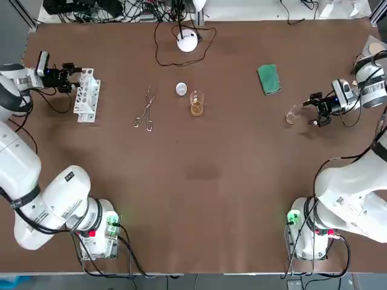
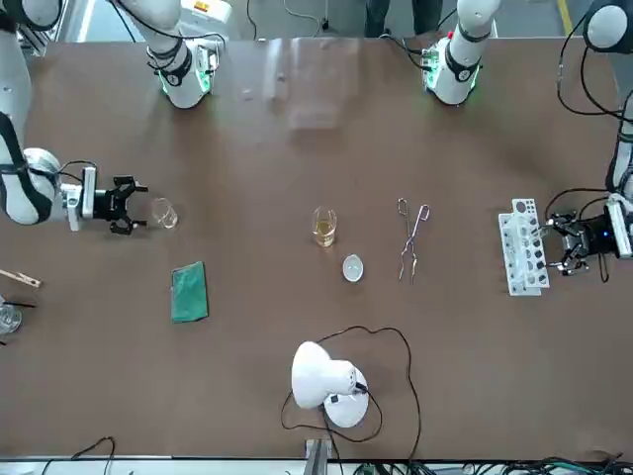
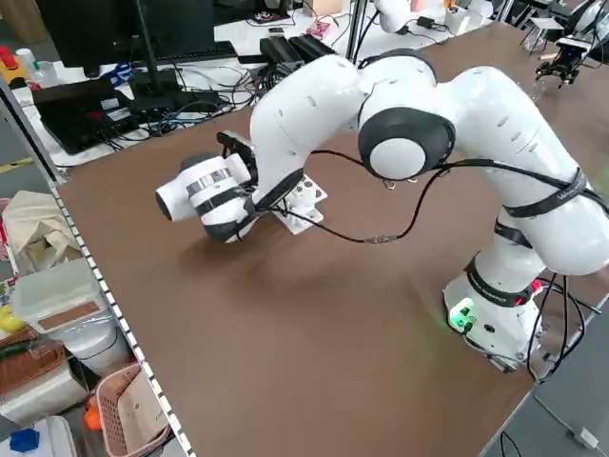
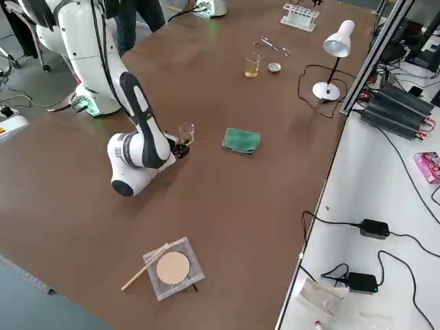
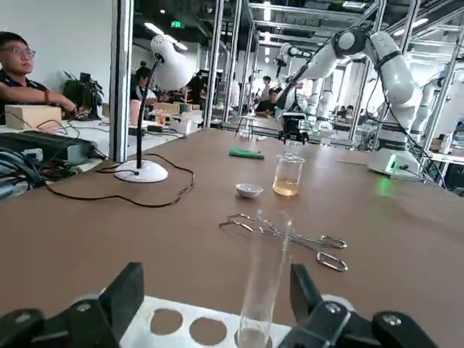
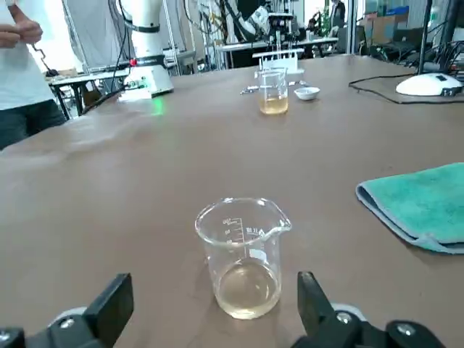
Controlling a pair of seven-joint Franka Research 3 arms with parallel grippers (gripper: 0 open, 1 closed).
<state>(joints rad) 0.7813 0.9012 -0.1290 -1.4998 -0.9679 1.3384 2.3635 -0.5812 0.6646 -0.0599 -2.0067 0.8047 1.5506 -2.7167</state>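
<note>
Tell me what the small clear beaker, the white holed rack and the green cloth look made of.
The small clear beaker, ahead of the open right gripper, is probably glass: see-through, glossy, with printed marks. The white holed rack, at the open left gripper, is likely matt plastic: opaque, evenly white. The green cloth looks like soft fabric, perhaps microfibre, with a hemmed edge.

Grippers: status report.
Left gripper open, straddling test tube in rack. Right gripper open, small beaker just ahead, untouched. Green cloth lies apart.
</note>
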